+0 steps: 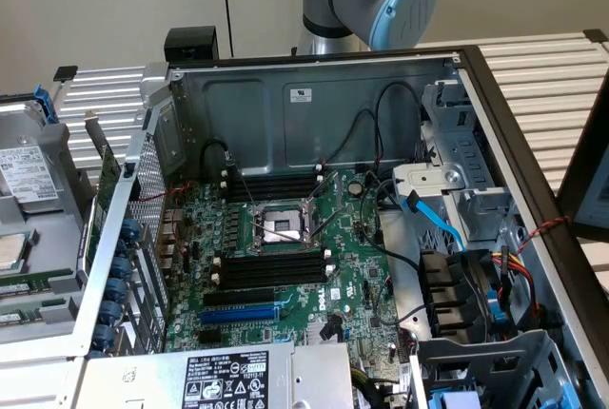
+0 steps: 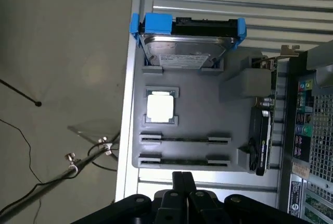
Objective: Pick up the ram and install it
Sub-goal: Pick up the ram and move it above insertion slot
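Closed gripper [image 2: 182, 176] hangs near the ram [image 2: 183, 162], nearer of 2 in tray [image 2: 203, 114].

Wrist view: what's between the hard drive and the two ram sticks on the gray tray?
A square processor chip in its holder lies between the hard drive and the ram sticks, in the wrist view.

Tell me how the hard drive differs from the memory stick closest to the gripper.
The hard drive stands upright, showing a broad silver face; the ram stick closest to the gripper stands on edge, a thin dark line. The hard drive sits in a blue bracket; the ram stick is held by grey holders at its ends. The hard drive is far bulkier than the ram stick. Both rest in the grey tray.
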`<state>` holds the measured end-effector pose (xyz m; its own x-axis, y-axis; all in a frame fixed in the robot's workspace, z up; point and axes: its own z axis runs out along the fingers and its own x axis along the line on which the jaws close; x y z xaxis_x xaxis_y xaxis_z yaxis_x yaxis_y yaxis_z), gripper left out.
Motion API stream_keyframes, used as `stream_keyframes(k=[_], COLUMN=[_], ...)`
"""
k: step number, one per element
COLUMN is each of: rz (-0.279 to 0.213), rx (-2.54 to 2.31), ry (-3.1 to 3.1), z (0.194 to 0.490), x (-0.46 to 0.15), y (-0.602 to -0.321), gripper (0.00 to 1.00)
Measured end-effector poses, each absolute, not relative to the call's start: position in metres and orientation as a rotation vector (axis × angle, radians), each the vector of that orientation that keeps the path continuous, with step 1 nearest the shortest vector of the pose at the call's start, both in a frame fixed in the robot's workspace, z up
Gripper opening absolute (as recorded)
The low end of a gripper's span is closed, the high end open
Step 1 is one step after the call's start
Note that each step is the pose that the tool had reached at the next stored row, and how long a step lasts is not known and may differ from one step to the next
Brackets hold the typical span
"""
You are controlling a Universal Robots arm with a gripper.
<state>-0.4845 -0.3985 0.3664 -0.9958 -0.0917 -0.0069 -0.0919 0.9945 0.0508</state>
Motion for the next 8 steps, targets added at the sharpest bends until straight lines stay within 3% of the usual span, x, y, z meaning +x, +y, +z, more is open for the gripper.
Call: stream_keyframes(k=[8], rz=[0.08], rx=[-0.372], ry=[3.113], z=[0.3659], x=[-0.4845], y=[-0.3985], gripper=[0.1])
